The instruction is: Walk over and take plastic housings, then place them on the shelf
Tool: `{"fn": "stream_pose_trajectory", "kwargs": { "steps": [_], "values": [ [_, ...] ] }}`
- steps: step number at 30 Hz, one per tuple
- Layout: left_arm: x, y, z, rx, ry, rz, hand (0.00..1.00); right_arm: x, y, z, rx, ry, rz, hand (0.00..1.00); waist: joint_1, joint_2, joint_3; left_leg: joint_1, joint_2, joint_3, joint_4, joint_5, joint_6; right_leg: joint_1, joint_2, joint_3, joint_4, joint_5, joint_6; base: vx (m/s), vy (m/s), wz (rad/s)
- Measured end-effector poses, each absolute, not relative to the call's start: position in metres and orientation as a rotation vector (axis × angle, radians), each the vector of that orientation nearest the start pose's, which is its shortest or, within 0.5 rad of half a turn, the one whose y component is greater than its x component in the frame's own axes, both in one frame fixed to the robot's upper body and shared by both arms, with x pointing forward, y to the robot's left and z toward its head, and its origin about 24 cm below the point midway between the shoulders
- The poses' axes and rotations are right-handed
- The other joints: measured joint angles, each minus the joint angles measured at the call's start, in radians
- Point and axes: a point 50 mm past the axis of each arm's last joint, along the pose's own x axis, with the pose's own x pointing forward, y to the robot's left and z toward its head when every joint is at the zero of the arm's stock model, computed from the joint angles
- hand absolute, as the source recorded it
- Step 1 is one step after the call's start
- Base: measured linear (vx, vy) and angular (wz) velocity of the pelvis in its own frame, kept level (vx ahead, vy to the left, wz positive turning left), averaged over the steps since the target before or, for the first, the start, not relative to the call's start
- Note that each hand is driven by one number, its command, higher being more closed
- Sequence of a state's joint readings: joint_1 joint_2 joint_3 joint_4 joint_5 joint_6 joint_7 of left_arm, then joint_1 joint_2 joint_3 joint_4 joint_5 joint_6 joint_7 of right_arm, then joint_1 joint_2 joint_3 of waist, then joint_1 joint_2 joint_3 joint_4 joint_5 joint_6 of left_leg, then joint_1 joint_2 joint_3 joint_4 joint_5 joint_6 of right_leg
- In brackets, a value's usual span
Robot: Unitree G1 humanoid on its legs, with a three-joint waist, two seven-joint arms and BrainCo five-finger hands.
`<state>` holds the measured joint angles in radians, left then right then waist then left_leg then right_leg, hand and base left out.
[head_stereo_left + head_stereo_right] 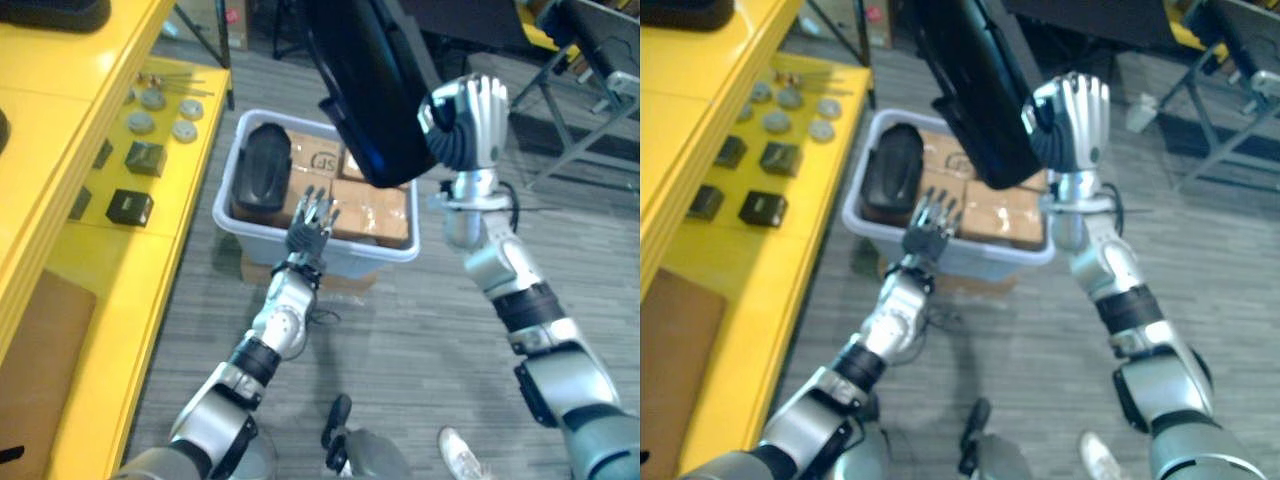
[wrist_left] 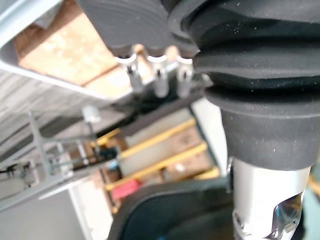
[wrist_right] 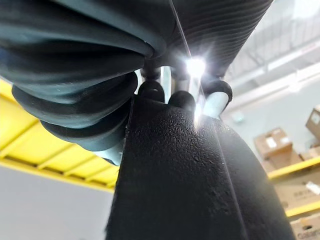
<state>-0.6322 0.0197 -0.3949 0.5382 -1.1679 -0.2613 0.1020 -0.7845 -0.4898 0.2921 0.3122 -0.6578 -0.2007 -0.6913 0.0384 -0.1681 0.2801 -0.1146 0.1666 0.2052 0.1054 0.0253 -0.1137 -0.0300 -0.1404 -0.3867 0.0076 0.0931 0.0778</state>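
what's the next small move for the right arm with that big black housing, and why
Probably lower the right hand toward the left hand. Its fingers are curled round the large black plastic housing, raised over the pale plastic bin, and the shelf shows bare surface. The left hand hangs open at the bin's near rim.
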Motion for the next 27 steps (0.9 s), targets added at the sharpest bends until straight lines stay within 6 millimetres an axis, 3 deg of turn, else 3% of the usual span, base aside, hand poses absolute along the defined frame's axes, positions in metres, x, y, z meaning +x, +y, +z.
{"fn": "stream_pose_trajectory", "kwargs": {
  "steps": [6, 15, 24, 25, 27],
  "values": [
    [0.346, 0.046, 0.092, -0.902, 0.050, -0.220, 0.00, 0.326, -0.130, 0.229, -0.920, -1.100, -0.275, 1.00, -0.004, 0.002, -0.011, 0.052, -0.007, 0.007, -0.050, 0.018, -0.001, 0.030, -0.001, 0.002, -0.007, 0.000, 0.000, 0.00, 0.006, 0.00],
    [0.347, 0.045, 0.085, -0.938, 0.066, -0.199, 0.00, 0.313, -0.118, 0.198, -0.893, -1.036, -0.107, 1.00, -0.021, 0.005, -0.051, 0.117, -0.026, 0.025, -0.138, 0.053, 0.003, 0.051, -0.011, 0.010, -0.016, 0.001, 0.003, 0.00, 0.006, -0.01],
    [0.349, 0.057, 0.088, -1.327, -0.048, -0.202, 0.00, 0.302, -0.120, 0.173, -0.855, -0.965, -0.041, 1.00, -0.036, 0.008, -0.057, 0.149, -0.039, 0.052, -0.184, 0.071, 0.005, 0.050, -0.017, 0.032, -0.024, 0.006, 0.011, 0.00, 0.006, -0.06],
    [0.349, 0.059, 0.089, -1.367, -0.070, -0.201, 1.00, 0.301, -0.120, 0.169, -0.852, -0.951, -0.036, 1.00, -0.036, 0.008, -0.057, 0.149, -0.039, 0.052, -0.184, 0.071, 0.005, 0.050, -0.017, 0.032, -0.025, 0.006, 0.011, 0.00, 0.000, 0.00],
    [0.350, 0.062, 0.090, -1.412, -0.096, -0.201, 1.00, 0.299, -0.120, 0.165, -0.846, -0.941, -0.025, 1.00, -0.039, 0.008, -0.057, 0.149, -0.039, 0.052, -0.184, 0.071, 0.005, 0.050, -0.016, 0.032, -0.027, 0.006, 0.011, 0.00, 0.000, 0.00]
  ]
}}
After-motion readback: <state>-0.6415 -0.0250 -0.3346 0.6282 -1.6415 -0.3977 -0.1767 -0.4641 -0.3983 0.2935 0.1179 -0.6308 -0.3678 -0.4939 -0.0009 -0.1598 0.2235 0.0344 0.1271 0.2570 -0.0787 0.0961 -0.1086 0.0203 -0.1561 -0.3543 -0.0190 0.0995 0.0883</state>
